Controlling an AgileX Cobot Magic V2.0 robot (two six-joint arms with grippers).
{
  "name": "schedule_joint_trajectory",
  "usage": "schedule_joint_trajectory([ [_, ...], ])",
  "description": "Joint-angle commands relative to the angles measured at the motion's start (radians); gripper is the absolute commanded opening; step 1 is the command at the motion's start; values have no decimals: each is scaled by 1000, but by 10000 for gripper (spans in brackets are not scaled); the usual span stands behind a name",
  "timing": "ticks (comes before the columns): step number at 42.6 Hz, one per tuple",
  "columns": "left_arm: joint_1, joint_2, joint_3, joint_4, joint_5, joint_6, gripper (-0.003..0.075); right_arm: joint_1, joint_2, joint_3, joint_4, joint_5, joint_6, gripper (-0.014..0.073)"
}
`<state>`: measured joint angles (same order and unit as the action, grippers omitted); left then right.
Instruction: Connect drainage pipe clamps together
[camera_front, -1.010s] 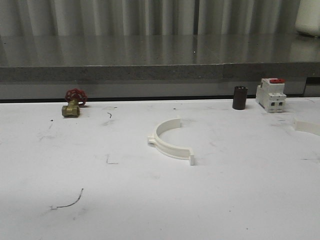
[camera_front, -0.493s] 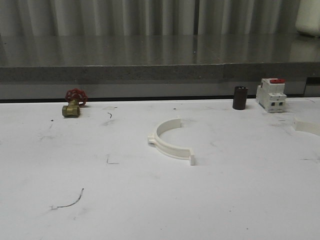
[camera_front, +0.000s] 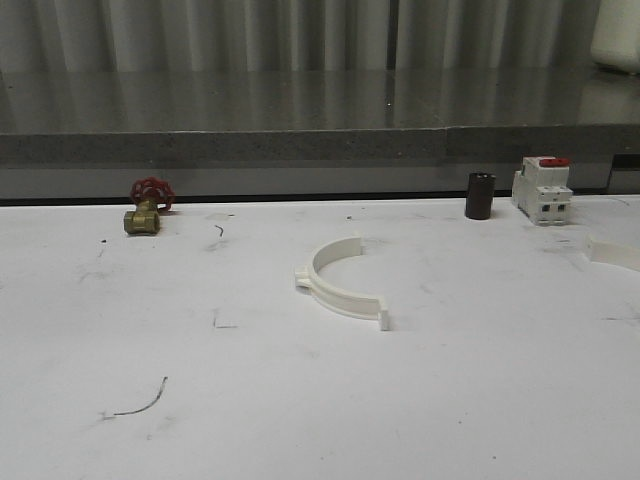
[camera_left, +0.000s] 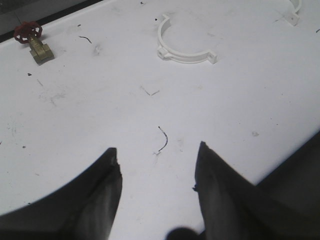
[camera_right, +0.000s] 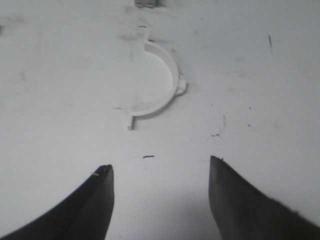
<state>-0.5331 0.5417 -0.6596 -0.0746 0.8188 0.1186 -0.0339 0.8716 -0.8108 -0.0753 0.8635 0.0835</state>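
Note:
One white drainage pipe clamp (camera_front: 345, 298) lies mid-table, its open side facing the back right; the left wrist view has it (camera_left: 186, 57) well ahead of the fingers. A second clamp (camera_front: 614, 253) rests at the table's right edge, partly cut off, and also peeks in as a corner (camera_left: 296, 11) of the left wrist view. In the right wrist view a clamp (camera_right: 173, 75) lies flat a short way beyond the fingertips. My left gripper (camera_left: 157, 150) is open over bare table. My right gripper (camera_right: 161, 167) is open too, nothing between its fingers.
A brass valve with a red handwheel (camera_front: 147, 206) sits at the back left. A dark cylinder (camera_front: 480, 195) and a white switch with a red top (camera_front: 542, 189) stand at the back right. A grey ledge (camera_front: 320, 145) runs behind the white table (camera_front: 300, 400).

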Motion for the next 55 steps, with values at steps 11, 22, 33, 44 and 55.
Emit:
schedule_joint_trajectory([
  [11,2,4,-25,-15,-57,-1,336,-136,403,-265,75,82,-49,447],
  [22,2,4,-25,-15,-57,-1,336,-135,659,-398,139,49,-122,447],
  [33,2,4,-25,-15,-57,-1,336,-134,840,-460,138,-45,-145,447],
  [44,2,4,-25,-15,-57,-1,336,-134,945,-461,139,-122,-149,447],
  [55,2,4,-25,-15,-57,-1,336,-134,989,-461,139,-147,-149,447],
])
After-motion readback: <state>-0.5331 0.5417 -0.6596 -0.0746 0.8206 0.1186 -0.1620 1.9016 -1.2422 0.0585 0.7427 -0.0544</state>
